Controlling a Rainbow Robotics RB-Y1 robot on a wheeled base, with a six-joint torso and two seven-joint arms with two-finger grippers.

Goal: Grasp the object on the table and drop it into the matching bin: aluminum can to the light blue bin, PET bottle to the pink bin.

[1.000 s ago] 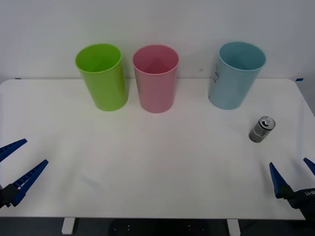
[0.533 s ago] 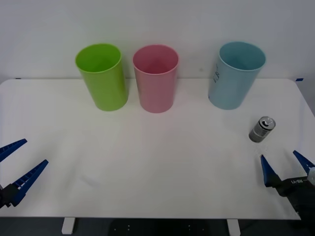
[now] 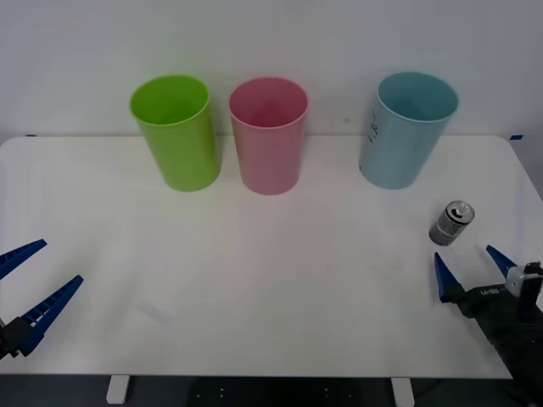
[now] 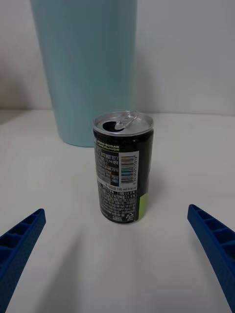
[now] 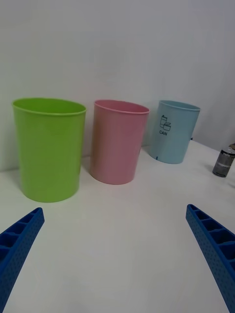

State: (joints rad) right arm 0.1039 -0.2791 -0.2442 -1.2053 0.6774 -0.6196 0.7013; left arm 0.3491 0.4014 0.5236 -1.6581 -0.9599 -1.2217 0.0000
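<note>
Front view, starting at my left: the left hand (image 3: 34,288) is held up above the near left corner of the white surface (image 3: 254,280), its blue fingers spread wide with nothing between them, well apart from everything else. Moving right along the far edge I see a lime green bin (image 3: 176,131), then the pink bin (image 3: 269,134) just beside it, both upright. After a gap comes the light blue bin (image 3: 405,129), upright too, with a small dark mark on its side; from the left wrist camera I can read that mark as "CAN" on the light blue bin (image 5: 173,131).

Nearer to me and a little right of the blue bin stands the aluminum can (image 3: 450,223), upright on the surface, apart from the bin. From the right wrist camera the aluminum can (image 4: 123,167) shows a silver top with its pull tab raised and the mouth open, the blue bin directly behind it.

My right hand (image 3: 471,270) is at the near right edge, just short of the can, fingers (image 4: 215,244) wide and touching nothing.
</note>
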